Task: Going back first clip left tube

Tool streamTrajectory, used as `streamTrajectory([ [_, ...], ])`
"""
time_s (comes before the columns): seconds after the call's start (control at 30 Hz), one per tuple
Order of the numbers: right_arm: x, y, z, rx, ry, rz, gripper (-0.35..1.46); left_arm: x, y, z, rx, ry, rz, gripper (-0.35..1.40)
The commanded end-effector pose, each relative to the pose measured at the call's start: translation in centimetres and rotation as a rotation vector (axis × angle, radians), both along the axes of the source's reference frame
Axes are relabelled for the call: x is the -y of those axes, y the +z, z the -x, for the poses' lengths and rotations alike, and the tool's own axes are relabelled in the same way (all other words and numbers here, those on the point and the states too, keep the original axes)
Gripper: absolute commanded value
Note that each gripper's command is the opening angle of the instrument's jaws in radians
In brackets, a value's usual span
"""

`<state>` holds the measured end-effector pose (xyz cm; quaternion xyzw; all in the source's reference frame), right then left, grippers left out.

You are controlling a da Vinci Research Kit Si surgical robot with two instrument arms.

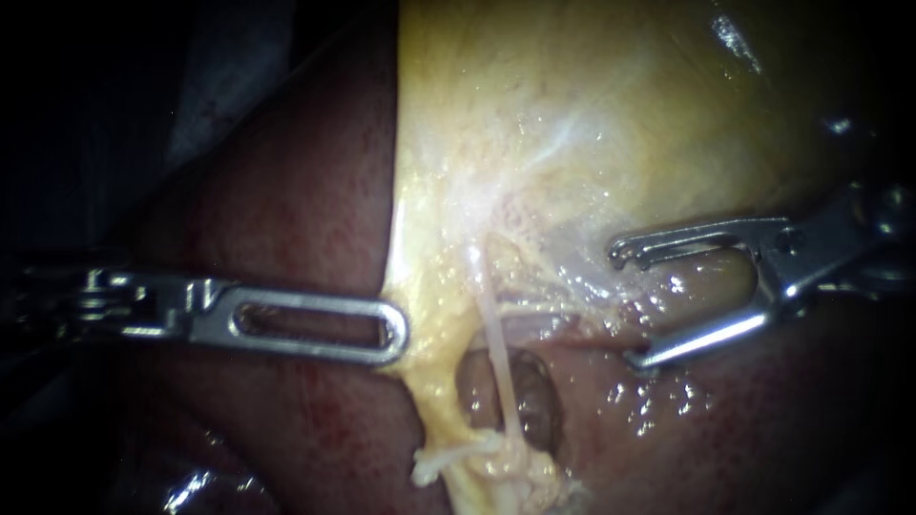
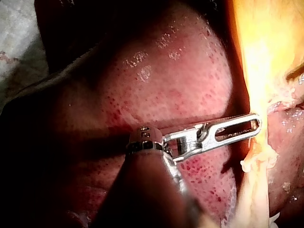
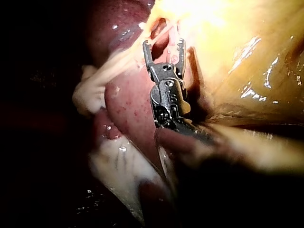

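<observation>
A thin pale tube [image 1: 496, 343] runs down from the yellow gallbladder [image 1: 592, 114] to a frayed knot of pale tissue [image 1: 477, 458]. No clip shows on it. My left instrument [image 1: 396, 334] lies flat across the liver [image 1: 305, 219]; its slotted jaws are shut on the gallbladder's yellow edge, also seen in the left wrist view [image 2: 255, 126]. My right instrument [image 1: 625, 305] stands to the right of the tube, apart from it, jaws wide open with nothing between them. In the right wrist view those open jaws [image 3: 164, 45] point at the pale strand [image 3: 118, 61].
Behind the tube lies a dark rounded hollow [image 1: 534, 401]. A short pale strand [image 1: 525, 310] branches rightward from the tube. Wet, glistening liver [image 1: 763, 410] lies under the right instrument. Outside the lit tissue the view is dark.
</observation>
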<state>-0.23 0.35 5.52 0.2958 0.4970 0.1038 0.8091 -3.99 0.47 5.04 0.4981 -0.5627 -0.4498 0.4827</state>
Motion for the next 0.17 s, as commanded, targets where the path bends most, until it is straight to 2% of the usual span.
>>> streamTrajectory([
  [0.03, 0.00, 0.00, 0.00, 0.000, 0.000, 0.000, 0.60, 0.00, 0.00, 0.01, 0.000, 0.000, 0.000, -0.35],
  [0.17, 0.00, 0.00, 0.01, 0.000, 0.000, 0.000, 0.60, 0.00, 0.00, 0.01, 0.000, 0.000, 0.000, -0.35],
])
